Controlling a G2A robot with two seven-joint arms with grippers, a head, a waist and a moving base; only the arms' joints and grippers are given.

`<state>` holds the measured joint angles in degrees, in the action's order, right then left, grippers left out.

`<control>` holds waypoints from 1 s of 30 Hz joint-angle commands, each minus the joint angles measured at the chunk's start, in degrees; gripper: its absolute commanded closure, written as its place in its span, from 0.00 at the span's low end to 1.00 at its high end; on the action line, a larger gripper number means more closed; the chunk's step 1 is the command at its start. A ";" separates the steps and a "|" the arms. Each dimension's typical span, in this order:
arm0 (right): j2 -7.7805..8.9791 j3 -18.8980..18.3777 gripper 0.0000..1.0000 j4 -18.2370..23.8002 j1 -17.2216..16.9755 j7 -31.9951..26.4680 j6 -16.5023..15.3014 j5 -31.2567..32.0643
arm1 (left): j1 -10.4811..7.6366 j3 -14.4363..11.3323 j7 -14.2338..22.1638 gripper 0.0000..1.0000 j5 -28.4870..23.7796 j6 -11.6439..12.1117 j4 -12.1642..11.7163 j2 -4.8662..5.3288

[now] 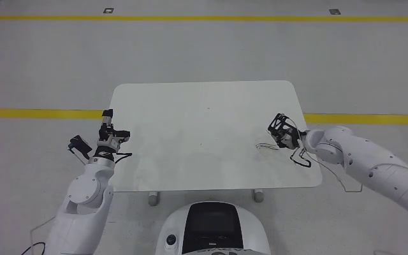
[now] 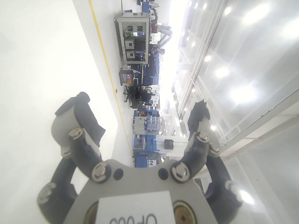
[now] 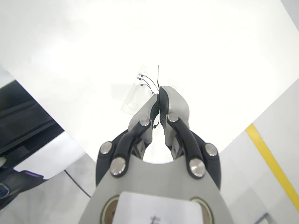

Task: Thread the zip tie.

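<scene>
A thin black zip tie (image 3: 158,78) is pinched between the pads of my right gripper (image 3: 159,95), its tail sticking out past the fingertips and its head end hanging back between the fingers. Below it on the white table (image 1: 204,134) lies a clear bag (image 3: 135,92) with a few more black zip ties (image 3: 146,81) spilling from it. In the top view the right gripper (image 1: 278,127) hovers over the table's right edge, with thin ties (image 1: 264,147) beside it. My left gripper (image 2: 142,103) is open with nothing in it, held at the table's left edge (image 1: 109,131).
A yellow floor line (image 1: 204,18) runs behind the table and another (image 1: 51,113) passes at its sides. Black cables (image 1: 303,159) loop from the right wrist over the table's right corner. The table's broad middle is bare white surface.
</scene>
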<state>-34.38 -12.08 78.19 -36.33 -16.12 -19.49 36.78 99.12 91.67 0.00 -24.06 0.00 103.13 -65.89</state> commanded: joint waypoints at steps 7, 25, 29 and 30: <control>3.04 -2.91 1.00 4.21 -3.60 6.25 0.01 -4.27 | 0.00 0.00 0.00 0.00 0.00 0.00 0.00 0.00; 5.25 -3.02 1.00 6.82 -5.92 11.49 0.01 -3.26 | 0.00 0.00 0.00 0.00 0.00 0.00 0.00 0.00; 5.16 -3.26 1.00 7.02 -5.97 11.30 0.89 -2.14 | 0.00 0.00 0.00 0.00 0.00 0.00 0.00 0.00; 5.03 -3.52 1.00 7.63 -6.03 11.10 2.04 -0.49 | 0.00 0.00 0.00 0.00 0.00 0.00 0.00 0.00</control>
<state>-29.22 -15.30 85.28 -42.30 -4.80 -18.79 34.27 99.12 91.67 0.00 -24.06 0.00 103.13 -65.89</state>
